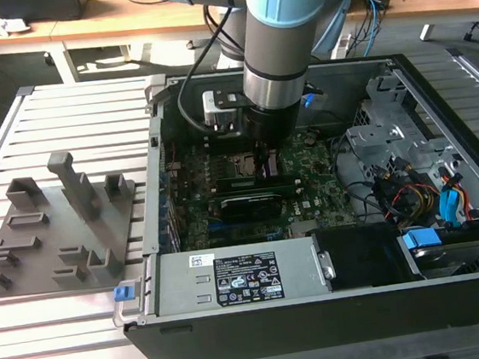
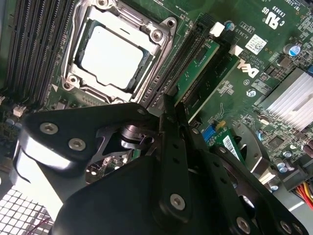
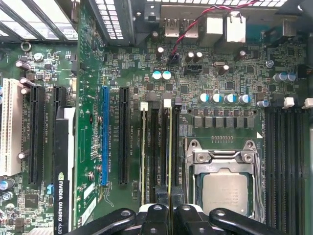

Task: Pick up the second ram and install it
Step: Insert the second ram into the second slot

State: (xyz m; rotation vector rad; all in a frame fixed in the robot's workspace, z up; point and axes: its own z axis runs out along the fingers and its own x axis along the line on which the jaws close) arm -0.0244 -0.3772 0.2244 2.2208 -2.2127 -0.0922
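In the first wrist view the second ram [image 3: 169, 147] shows edge-on as a thin green stick. It stands upright in a slot beside the CPU socket [image 3: 225, 191], its far end at a white latch. My gripper [image 3: 169, 208] is shut on it near the middle, one finger on each face. In the second wrist view the same stick [image 2: 200, 63] runs away from the gripper [image 2: 172, 110] along its slot. Whether it is fully seated cannot be told. In the exterior view the gripper [image 1: 260, 153] is down inside the open computer case over the motherboard [image 1: 307, 172].
Another ram stick [image 3: 143, 147] stands two slots further from the socket. A graphics card [image 1: 255, 202] lies just in front of the slots, with the power supply [image 1: 233, 279] along the case front. Cables and drive cages [image 1: 413, 195] crowd the exterior view's right. Grey holder blocks [image 1: 56, 224] sit outside on the slatted table.
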